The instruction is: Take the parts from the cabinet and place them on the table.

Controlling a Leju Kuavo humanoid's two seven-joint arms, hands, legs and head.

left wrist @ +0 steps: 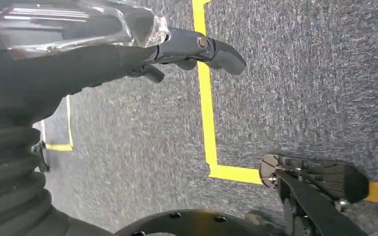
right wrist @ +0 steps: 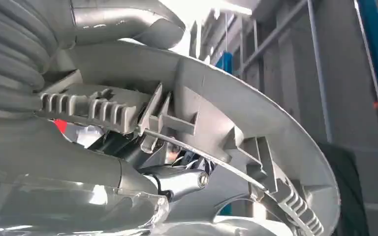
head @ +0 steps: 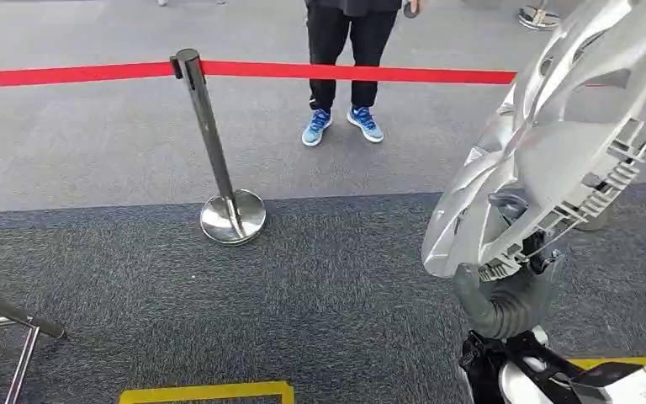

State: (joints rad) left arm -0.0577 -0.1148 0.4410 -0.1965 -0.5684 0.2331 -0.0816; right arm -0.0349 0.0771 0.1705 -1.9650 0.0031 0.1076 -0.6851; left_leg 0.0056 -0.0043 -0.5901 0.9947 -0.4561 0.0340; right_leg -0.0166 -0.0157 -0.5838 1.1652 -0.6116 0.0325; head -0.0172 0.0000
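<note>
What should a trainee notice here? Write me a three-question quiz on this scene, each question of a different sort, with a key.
1. True or false: the right hand holds the silver plastic spoked wheel cover at its rim.
2. The flat red barrier belt runs through the top of: A) a shiny chrome post with a round base; B) a wooden fence; C) an orange cone.
3. Fill in: the person standing beyond the belt wears ___ shoes.

Key: 1 true; 2 A; 3 blue.
</note>
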